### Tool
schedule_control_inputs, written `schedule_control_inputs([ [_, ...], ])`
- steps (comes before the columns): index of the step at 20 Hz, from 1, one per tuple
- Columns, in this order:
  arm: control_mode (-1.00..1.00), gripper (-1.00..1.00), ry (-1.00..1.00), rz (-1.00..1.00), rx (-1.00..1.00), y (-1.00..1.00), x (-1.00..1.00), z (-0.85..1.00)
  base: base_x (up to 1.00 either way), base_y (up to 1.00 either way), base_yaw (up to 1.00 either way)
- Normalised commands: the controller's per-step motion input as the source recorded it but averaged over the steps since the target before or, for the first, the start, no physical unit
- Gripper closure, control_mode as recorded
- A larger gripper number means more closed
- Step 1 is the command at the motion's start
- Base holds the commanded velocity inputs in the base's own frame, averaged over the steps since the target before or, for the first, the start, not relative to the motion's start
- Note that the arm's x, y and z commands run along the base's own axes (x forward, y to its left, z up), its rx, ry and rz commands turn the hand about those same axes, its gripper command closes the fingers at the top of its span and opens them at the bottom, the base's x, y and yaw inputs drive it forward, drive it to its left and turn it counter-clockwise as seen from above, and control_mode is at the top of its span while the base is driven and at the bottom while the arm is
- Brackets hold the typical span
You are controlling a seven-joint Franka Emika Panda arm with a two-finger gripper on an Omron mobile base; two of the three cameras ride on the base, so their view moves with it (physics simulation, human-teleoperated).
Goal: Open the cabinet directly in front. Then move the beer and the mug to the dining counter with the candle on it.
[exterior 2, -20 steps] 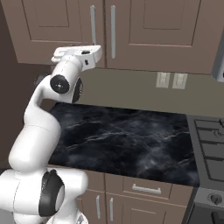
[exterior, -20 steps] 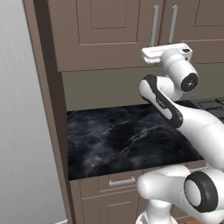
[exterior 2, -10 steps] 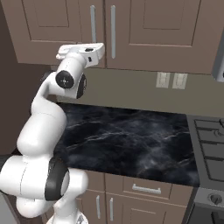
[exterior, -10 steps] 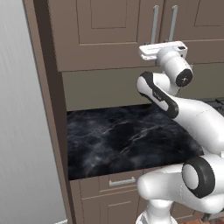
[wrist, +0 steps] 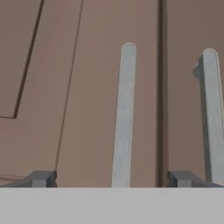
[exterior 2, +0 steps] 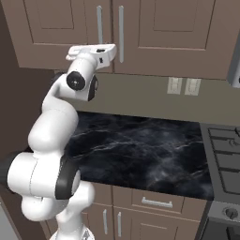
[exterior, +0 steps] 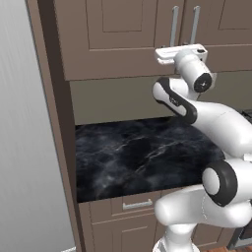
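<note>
The brown wooden cabinet (exterior: 113, 34) (exterior 2: 173, 33) hangs straight ahead with both doors shut. My gripper (exterior: 179, 50) (exterior 2: 93, 49) is raised to the lower ends of its two silver bar handles and is open, holding nothing. In the hand view, the left door's handle (wrist: 124, 113) runs up from between my fingertips (wrist: 41, 178), with the gripper (wrist: 111, 178) centred on it. The right door's handle (wrist: 212, 113) stands just outside the right fingertip. The beer, the mug, the candle and the dining counter are out of view.
A black marble worktop (exterior: 142, 152) (exterior 2: 140, 150) lies below the cabinet, over brown drawers (exterior: 138, 204). A tall brown panel (exterior: 49, 123) and a grey appliance side (exterior: 24, 147) close off the left. A stove (exterior 2: 225, 154) sits at the right, with wall outlets (exterior 2: 183, 86) above the worktop.
The hand has risen a little and moved in toward the cabinet's handles. The jaws have stayed wide open and the doors have not moved.
</note>
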Motion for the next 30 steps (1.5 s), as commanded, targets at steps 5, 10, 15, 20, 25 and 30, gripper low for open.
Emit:
schedule_control_inputs([
  [5, -1.00, -1.00, 0.00, 0.00, 0.00, -0.06, 0.30, 0.00, 0.00, 0.00, 0.00],
  [10, -1.00, -1.00, 0.00, 0.00, 0.00, -0.04, 0.30, 0.00, 0.00, 0.00, 0.00],
  [15, -1.00, -1.00, 0.00, 0.00, 0.00, -0.04, 0.32, 0.00, 0.00, 0.00, 0.00],
  [20, -1.00, -1.00, 0.00, 0.00, 0.00, -0.05, 0.32, 0.00, 0.00, 0.00, 0.00],
  [25, -1.00, 1.00, 0.00, 0.00, 0.00, -0.03, 0.32, 0.00, 0.00, 0.00, 0.00],
  [30, -1.00, 1.00, 0.00, 0.00, 0.00, -0.01, 0.26, 0.00, 0.00, 0.00, 0.00],
])
